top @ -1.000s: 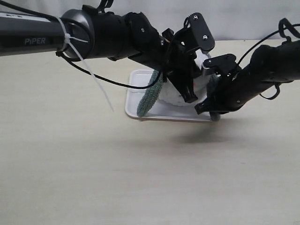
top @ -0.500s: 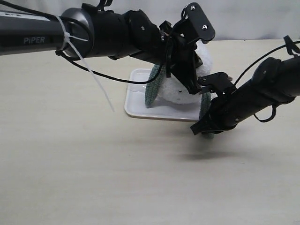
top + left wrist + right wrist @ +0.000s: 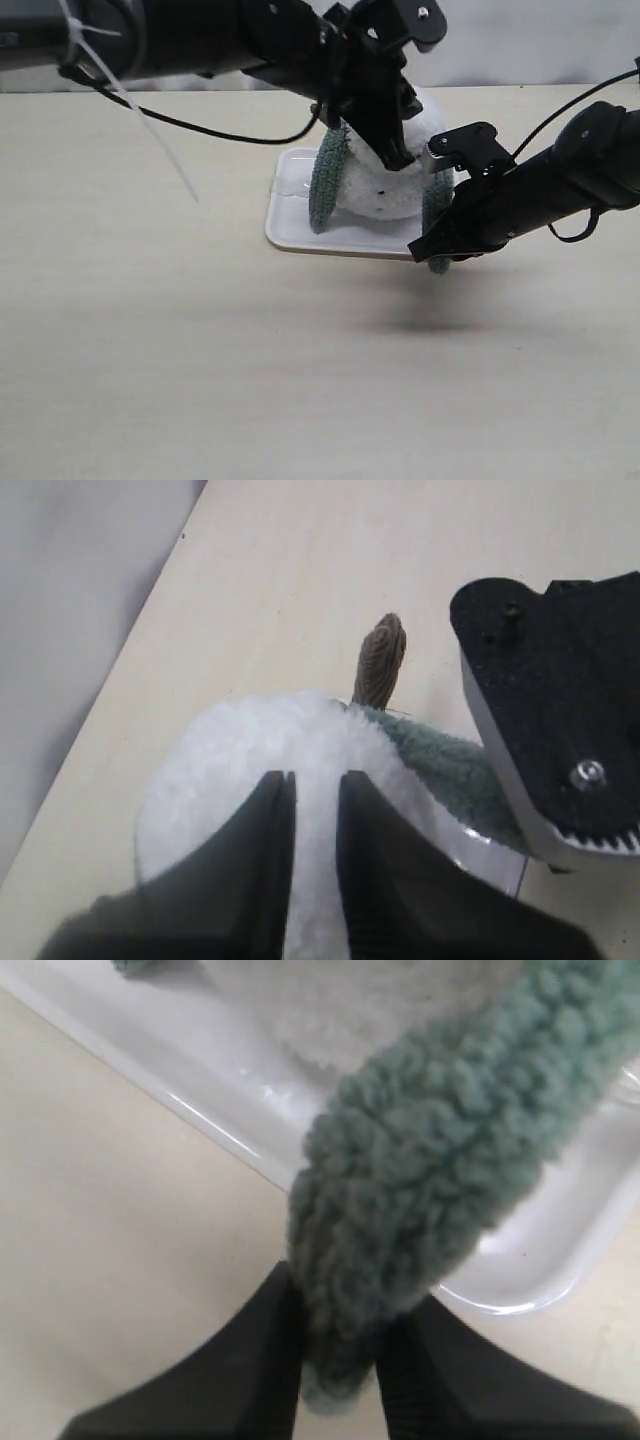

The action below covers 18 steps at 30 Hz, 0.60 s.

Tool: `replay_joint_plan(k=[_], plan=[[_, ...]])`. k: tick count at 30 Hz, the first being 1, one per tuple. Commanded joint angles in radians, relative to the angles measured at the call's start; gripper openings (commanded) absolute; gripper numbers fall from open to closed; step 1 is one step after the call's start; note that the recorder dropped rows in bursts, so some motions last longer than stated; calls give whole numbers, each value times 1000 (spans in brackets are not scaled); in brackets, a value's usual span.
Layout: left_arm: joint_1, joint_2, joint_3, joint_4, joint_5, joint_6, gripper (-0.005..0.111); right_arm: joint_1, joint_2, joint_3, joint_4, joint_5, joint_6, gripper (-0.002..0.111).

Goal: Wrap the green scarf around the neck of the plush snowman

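Currently the snowman (image 3: 385, 195) sits on the white tray (image 3: 295, 228), which lies on the table (image 3: 200, 350) toward the far side, a little right of the middle. The scarf (image 3: 327, 180) is already draped over it: one end hangs down the snowman's left side onto the tray, and the other comes down its right side. The neck itself is hidden behind the left gripper (image 3: 395, 155), so I cannot tell how snugly the scarf sits in the crease. That gripper reaches in from the far left and its fingers are narrow, opening and lifting away from the snowman, holding nothing. In the left wrist view only a thin strip of plush shows between them, with a brown twig arm (image 3: 380, 662) sticking out beyond. The right gripper (image 3: 432, 248) is opening around the right end of the scarf, just past the tray's near right edge. Its wrist view shows the fuzzy tip between both fingers (image 3: 270, 1360). The step in hand looks like the wrap proper, with the scarf draped but not yet crossed. The next move would likely be to let go of the right end where it is while the left gripper lifts clear of the toy.
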Motion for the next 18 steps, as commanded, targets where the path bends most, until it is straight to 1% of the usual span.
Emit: replay_joint_plan(k=[1, 3, 4, 5, 7, 9, 11, 15, 18], plan=[[52, -74, -1, 46, 120, -66, 37, -5, -11, 3, 4, -8, -1, 28], [79, -87, -1, 116, 178, -136, 45, -5, -11, 3, 4, -8, 1, 27], [95, -89, -1, 174, 209, -175, 47, -5, -11, 3, 4, -5, 1, 27], [112, -87, -1, 230, 227, -217, 48, -5, -11, 3, 4, -3, 3, 27], [142, -74, 6, 281, 225, -282, 49, -5, -11, 3, 5, -3, 9, 27], [172, -49, 9, 270, 222, -300, 49, -5, -11, 3, 5, -3, 9, 27], [189, -15, 9, 223, 215, -300, 49, -5, -11, 3, 8, -3, 9, 27], [190, 58, 9, 142, 213, -288, 49, -5, -11, 3, 8, -3, 9, 27], [181, 115, 9, 137, 182, -288, 49, -5, -11, 3, 8, -5, 9, 27]])
